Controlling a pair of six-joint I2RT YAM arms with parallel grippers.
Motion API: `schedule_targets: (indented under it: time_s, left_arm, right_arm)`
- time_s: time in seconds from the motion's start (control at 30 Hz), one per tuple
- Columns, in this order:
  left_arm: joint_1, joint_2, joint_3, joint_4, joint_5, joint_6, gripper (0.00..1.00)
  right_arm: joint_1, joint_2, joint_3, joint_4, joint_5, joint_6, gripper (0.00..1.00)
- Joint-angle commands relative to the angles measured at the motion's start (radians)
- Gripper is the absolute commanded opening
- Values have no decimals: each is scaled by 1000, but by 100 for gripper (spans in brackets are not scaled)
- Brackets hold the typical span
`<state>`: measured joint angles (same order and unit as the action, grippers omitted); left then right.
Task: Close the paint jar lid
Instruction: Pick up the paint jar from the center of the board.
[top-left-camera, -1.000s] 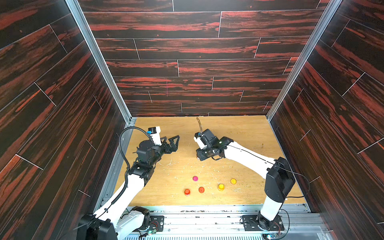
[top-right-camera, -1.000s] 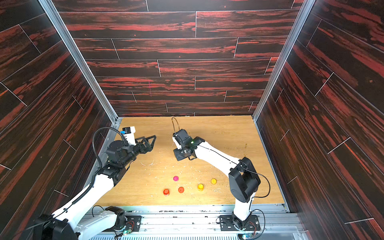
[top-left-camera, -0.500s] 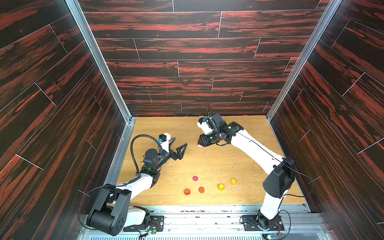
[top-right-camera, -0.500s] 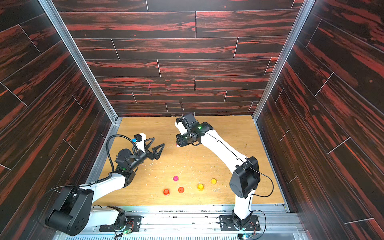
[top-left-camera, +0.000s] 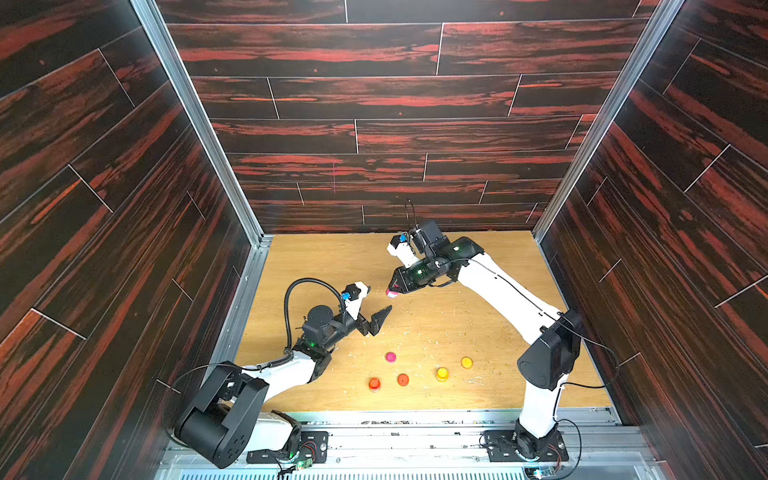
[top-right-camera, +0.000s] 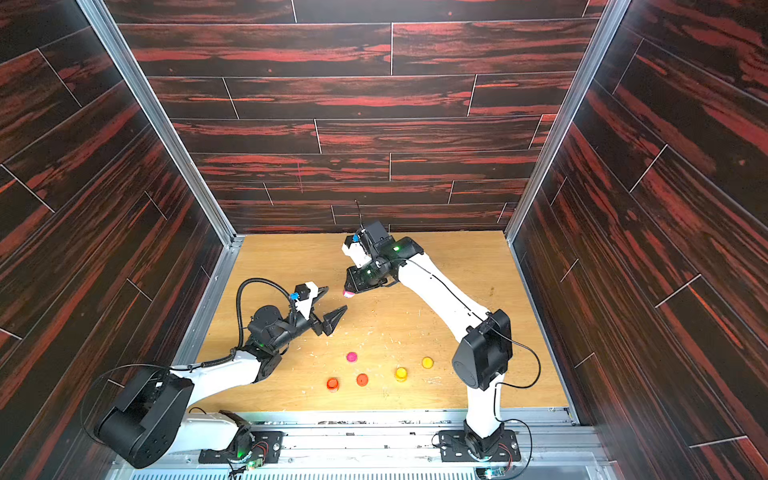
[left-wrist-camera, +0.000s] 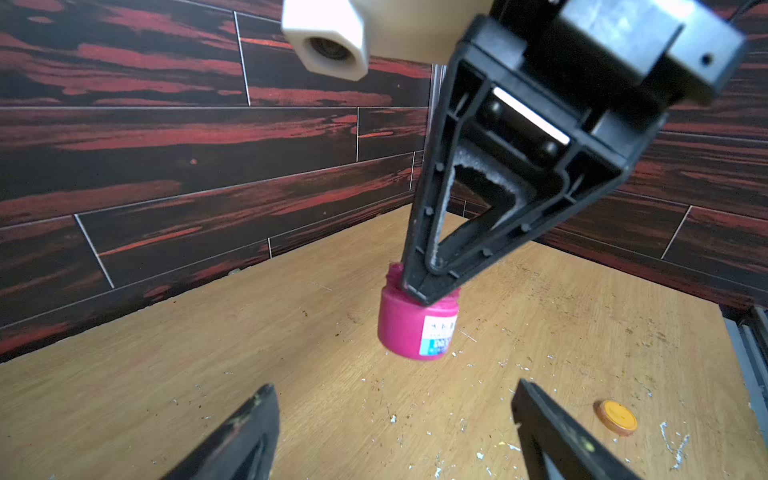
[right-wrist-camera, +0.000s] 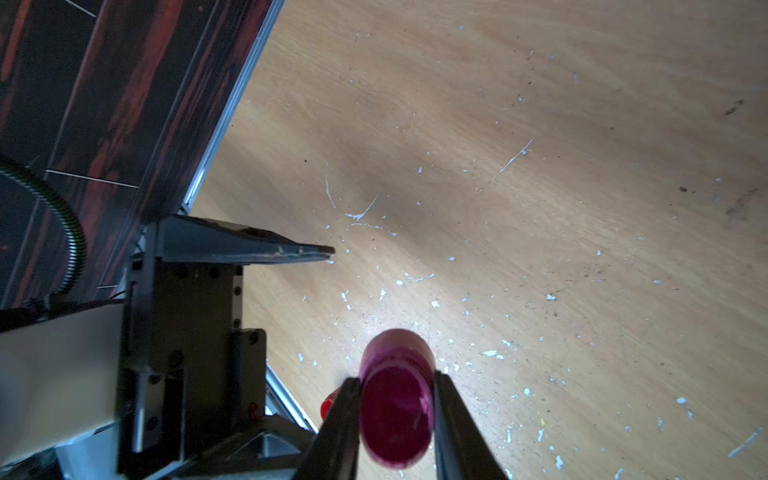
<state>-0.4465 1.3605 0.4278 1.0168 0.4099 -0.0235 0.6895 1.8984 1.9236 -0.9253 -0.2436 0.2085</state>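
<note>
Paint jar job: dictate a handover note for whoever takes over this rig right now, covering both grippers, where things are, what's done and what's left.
Right gripper: shut on the magenta paint jar, clamped at its neck. The jar's mouth is uncovered.
Left gripper: open and empty, pointing toward the jar but apart from it.
Magenta lid: lying loose on the table, nearer the front edge and away from both grippers.
Done: the jar is gripped.
Left: probably take the jar with the left gripper, fetch the lid with the right, seat it on the jar and close it.

Left gripper (top-left-camera: 379, 299) gapes wide, raised and level; right gripper (top-left-camera: 394, 288) clamped tight, angled downward.
</note>
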Motion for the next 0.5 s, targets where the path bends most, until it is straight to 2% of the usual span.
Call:
schedule_targets:
  time_s: [0.0, 0.1, 0.2, 0.47]
  left_arm:
    - [-11, -6, -4, 11, -21, 39, 91]
    - [-14, -4, -5, 14, -38, 43, 87]
    - [-18, -6, -1, 11, -43, 43, 79]
    - [-34, -12, 18, -27, -29, 51, 74]
  right_arm:
    - [1, -5, 5, -9, -61, 18, 29]
    - [2, -14, -16, -2, -83, 27, 29]
    - [7, -24, -44, 15, -88, 34, 29]
    - [12, -34, -78, 44, -97, 50, 29]
